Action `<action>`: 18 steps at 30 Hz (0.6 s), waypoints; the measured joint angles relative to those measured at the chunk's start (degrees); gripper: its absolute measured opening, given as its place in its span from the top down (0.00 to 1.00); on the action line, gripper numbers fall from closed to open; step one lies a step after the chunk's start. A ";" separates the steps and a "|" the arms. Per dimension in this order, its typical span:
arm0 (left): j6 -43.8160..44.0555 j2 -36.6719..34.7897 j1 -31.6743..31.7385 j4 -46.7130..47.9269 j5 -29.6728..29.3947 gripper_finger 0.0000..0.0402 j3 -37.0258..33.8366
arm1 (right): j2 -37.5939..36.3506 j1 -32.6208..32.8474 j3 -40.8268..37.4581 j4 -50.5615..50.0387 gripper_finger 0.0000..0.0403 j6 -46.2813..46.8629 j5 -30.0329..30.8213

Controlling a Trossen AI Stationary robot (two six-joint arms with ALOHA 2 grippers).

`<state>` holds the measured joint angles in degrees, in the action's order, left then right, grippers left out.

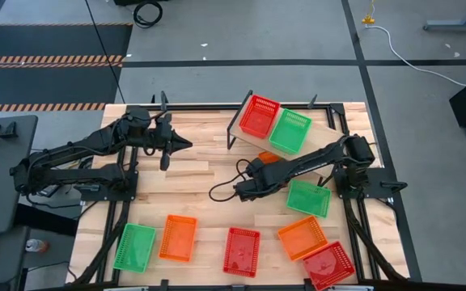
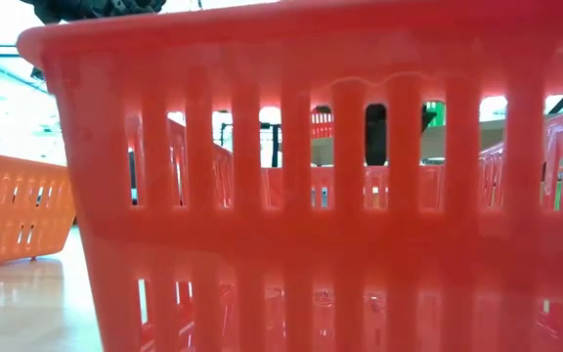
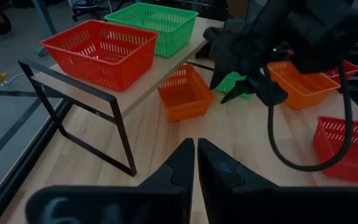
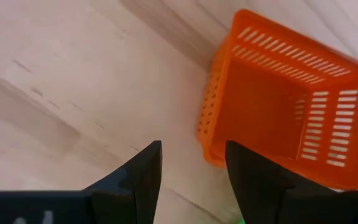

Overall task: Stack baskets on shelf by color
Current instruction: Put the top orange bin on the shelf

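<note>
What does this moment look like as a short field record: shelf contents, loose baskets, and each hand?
shelf: holds a red basket and a green basket, side by side
beside shelf: orange basket on the table, near the shelf's edge
front of table: green, orange, red, orange, red baskets, plus one green basket by the right arm
left hand: shut, empty, back-left of the table
right hand: open, empty, next to the orange basket
</note>
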<state>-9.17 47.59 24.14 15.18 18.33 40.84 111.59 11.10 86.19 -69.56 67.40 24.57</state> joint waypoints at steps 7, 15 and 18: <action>0.00 0.01 0.00 0.19 0.00 0.94 0.00 | -0.06 -0.16 -1.08 -2.05 0.55 5.89 1.91; 0.02 0.02 -0.02 0.20 0.00 0.94 0.00 | -0.06 0.12 -4.12 1.08 0.55 7.06 1.80; 0.02 0.02 0.00 0.20 0.00 0.94 0.00 | -0.06 0.10 -5.04 1.54 0.55 8.14 2.65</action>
<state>-9.15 47.61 24.14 15.38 18.33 40.84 111.53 11.20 81.15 -68.02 75.54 27.23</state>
